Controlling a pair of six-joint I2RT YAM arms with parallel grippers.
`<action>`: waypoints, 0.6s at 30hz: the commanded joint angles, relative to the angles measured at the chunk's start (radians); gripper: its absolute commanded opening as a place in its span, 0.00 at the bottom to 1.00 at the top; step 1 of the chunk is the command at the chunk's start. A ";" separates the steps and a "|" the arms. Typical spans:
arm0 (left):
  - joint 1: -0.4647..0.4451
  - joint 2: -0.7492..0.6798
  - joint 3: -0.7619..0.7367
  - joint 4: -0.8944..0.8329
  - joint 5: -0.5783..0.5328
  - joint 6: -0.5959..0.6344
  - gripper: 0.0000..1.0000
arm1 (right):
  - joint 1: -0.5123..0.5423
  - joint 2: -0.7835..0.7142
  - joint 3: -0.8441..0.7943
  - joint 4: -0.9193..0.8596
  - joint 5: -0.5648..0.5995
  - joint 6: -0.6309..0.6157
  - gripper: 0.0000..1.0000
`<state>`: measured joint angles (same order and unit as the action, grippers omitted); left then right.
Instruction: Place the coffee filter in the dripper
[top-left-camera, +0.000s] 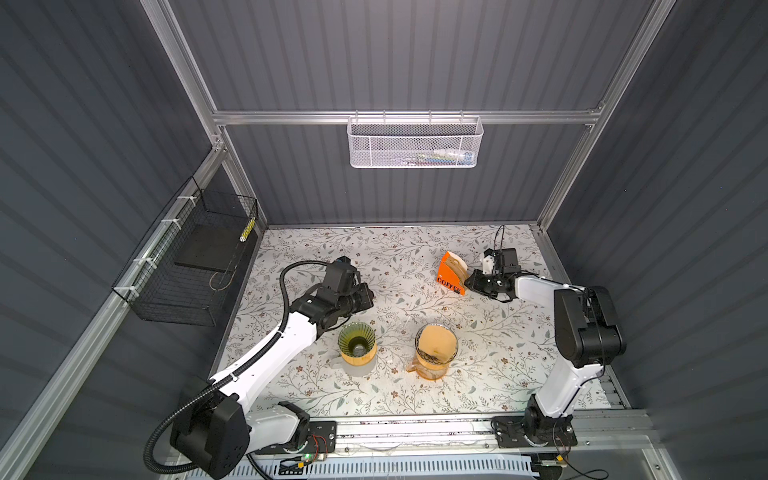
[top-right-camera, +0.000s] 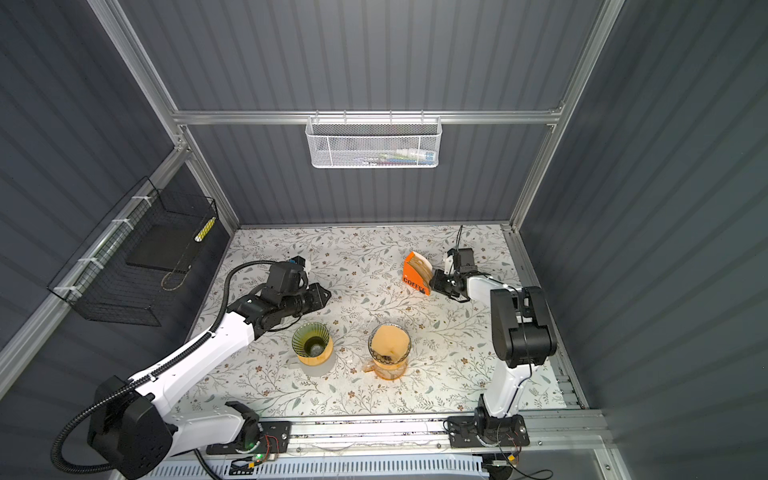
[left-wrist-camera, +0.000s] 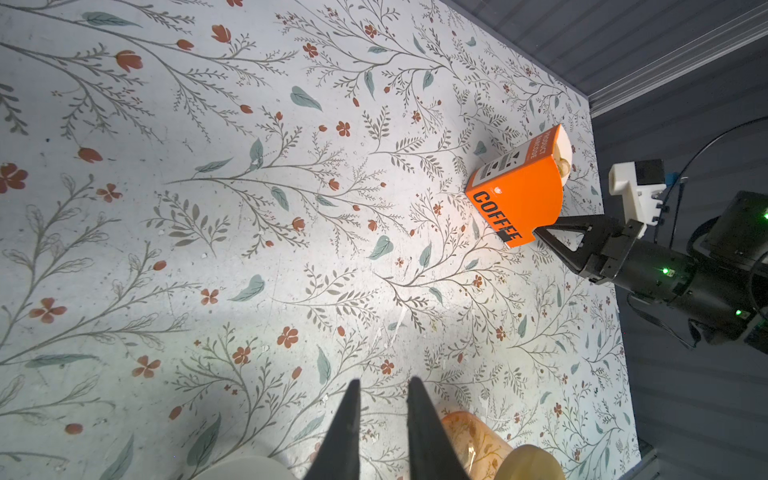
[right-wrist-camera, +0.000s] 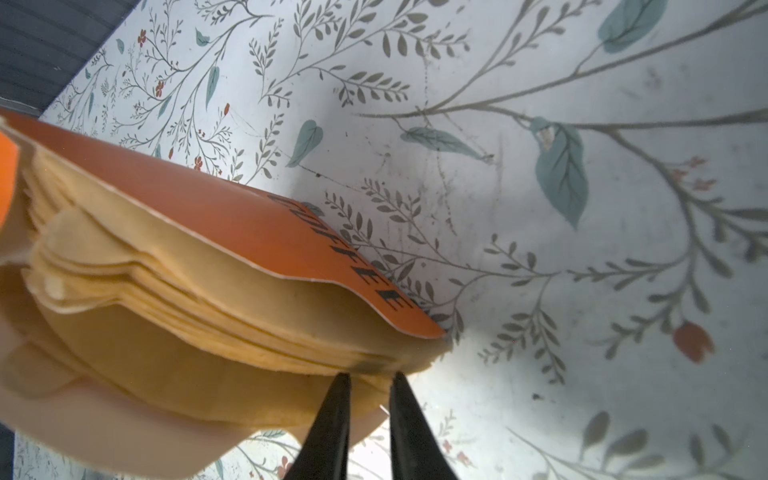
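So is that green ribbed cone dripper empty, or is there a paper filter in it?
Empty: in both top views the green ribbed cone dripper shows bare ribs down to its dark centre hole, with no paper inside.

Robot lab test cell, aluminium frame (top-left-camera: 291, 117), grey corrugated walls (top-left-camera: 395, 54)

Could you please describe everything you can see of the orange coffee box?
The orange box looks like thin cardboard, with COFFEE printed in black along one edge and a barcode panel on one end. It stands on the floral table, toward the back right, open side facing the right hand. A curved cut-out shows a stack of tan paper filters inside. The hand's parted tips sit at the filters' edge; contact is unclear.
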<state>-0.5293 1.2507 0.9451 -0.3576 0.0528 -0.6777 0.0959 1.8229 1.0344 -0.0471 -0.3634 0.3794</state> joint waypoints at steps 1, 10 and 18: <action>-0.001 0.001 0.015 0.002 0.009 -0.008 0.22 | -0.002 0.016 0.018 -0.025 0.002 -0.010 0.24; -0.001 -0.010 0.014 -0.004 0.002 -0.008 0.22 | 0.003 0.020 0.029 -0.040 0.007 -0.015 0.25; 0.001 -0.017 0.011 -0.011 -0.002 -0.009 0.22 | 0.018 0.020 0.036 -0.051 0.004 -0.024 0.20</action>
<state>-0.5293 1.2503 0.9451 -0.3580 0.0521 -0.6777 0.1059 1.8229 1.0512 -0.0784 -0.3622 0.3691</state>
